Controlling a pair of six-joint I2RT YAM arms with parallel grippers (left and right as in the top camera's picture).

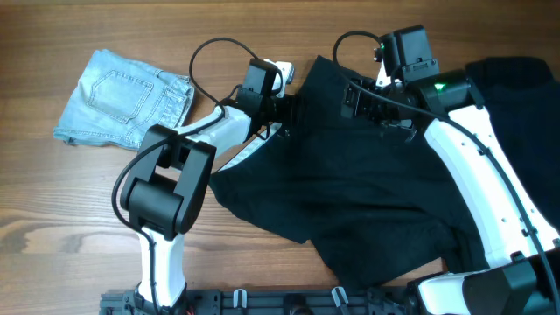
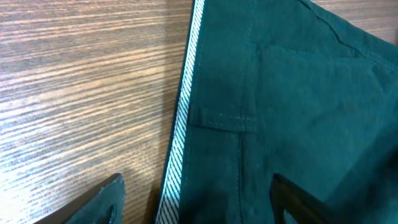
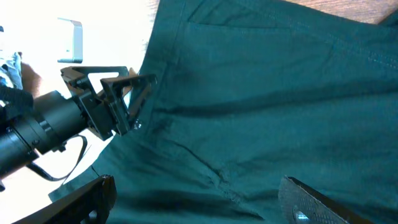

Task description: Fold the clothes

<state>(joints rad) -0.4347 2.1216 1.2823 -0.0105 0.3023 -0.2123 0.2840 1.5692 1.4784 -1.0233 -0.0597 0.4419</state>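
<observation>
**Black shorts spread on wood**

They lie across the middle and right of the table. The left gripper hangs at their far left edge, jaws wide astride the white-striped band, one finger over wood and one over cloth, gripping nothing. The right gripper hovers just to its right over the cloth, also wide and empty. Folded denim shorts lie far left.

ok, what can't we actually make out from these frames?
- Overhead: the right arm covers the black shorts' right side. Their border with the other black cloth is hidden.
- Overhead: the left pincer is black against black cloth, so fingertip contact can't be told.
- Right wrist: the table at top left is blown out white, and the pale object there is unidentifiable.
</observation>
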